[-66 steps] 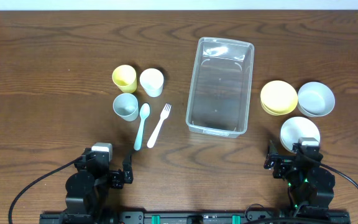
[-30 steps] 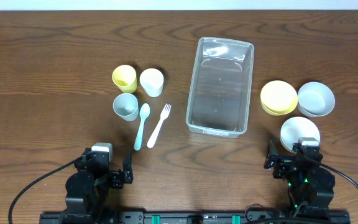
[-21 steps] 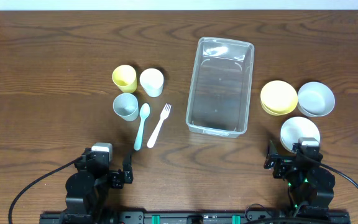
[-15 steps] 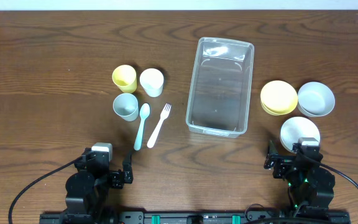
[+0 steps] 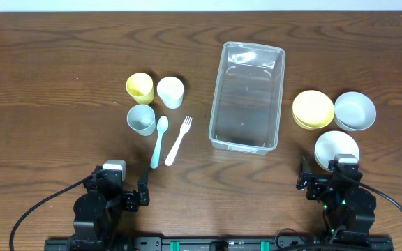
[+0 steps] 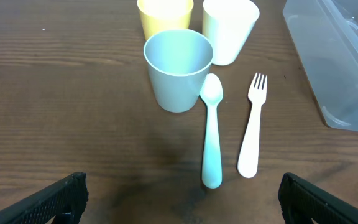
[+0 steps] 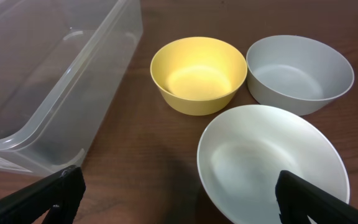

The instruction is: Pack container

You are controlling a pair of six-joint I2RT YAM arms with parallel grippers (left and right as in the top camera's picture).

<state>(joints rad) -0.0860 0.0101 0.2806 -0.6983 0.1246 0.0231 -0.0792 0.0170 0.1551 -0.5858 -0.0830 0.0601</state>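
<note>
Clear rimmed rectangular container (image 5: 246,94), rounded corners, left claw (image 6: 180,193) released wide, right claw (image 7: 179,190) released wide

surface (image 5: 61,63): dark wood, visible grain
middle: clear container (image 5: 215,104), long side running away from the arms
left: yellow cup (image 5: 139,87), white cup (image 5: 170,91), pale blue cup (image 5: 141,119) clustered; spoon (image 5: 159,143) and fork (image 5: 178,141) just beside
right: yellow bowl (image 5: 313,109), grey bowl (image 5: 354,111), white bowl (image 5: 336,148) grouped

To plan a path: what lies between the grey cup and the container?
Overhead: a blue spoon and a white fork lie between grey cup and container.
</note>
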